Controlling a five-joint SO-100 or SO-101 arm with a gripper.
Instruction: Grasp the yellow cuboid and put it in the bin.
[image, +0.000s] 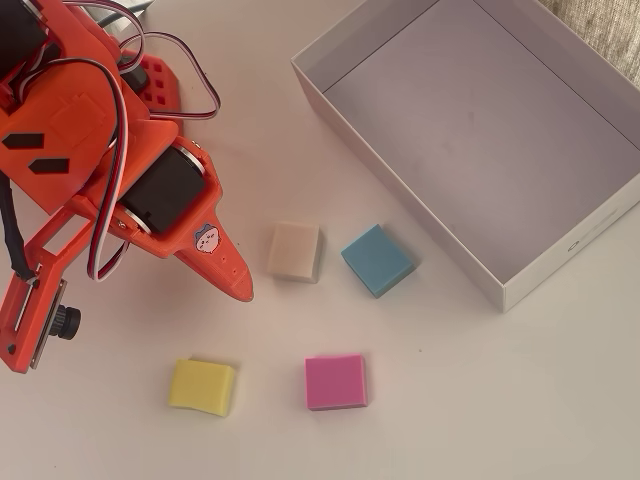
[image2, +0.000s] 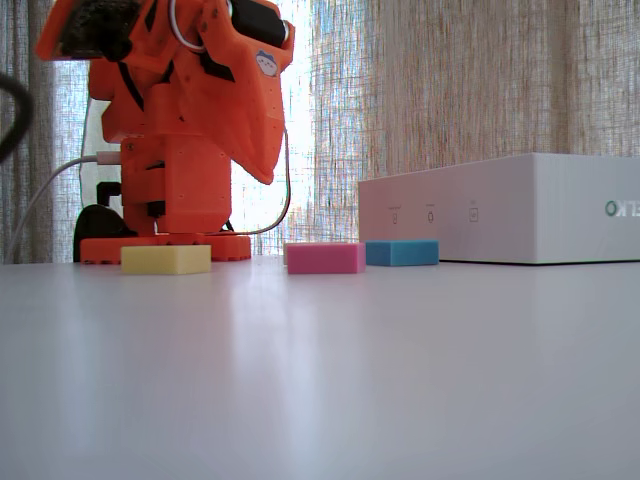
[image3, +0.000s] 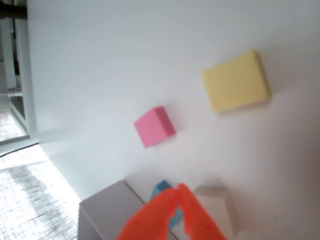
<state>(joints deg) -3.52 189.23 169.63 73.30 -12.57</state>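
- The orange gripper hangs above the table with its fingertips pressed together, gripping nothing.
- The bin sits at upper right in the overhead view.
- The yellow cuboid lies on the table left of the pink block, well apart from the bin.

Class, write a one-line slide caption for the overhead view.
Orange gripper poised above four foam blocks, the yellow cuboid untouched, the white bin empty.
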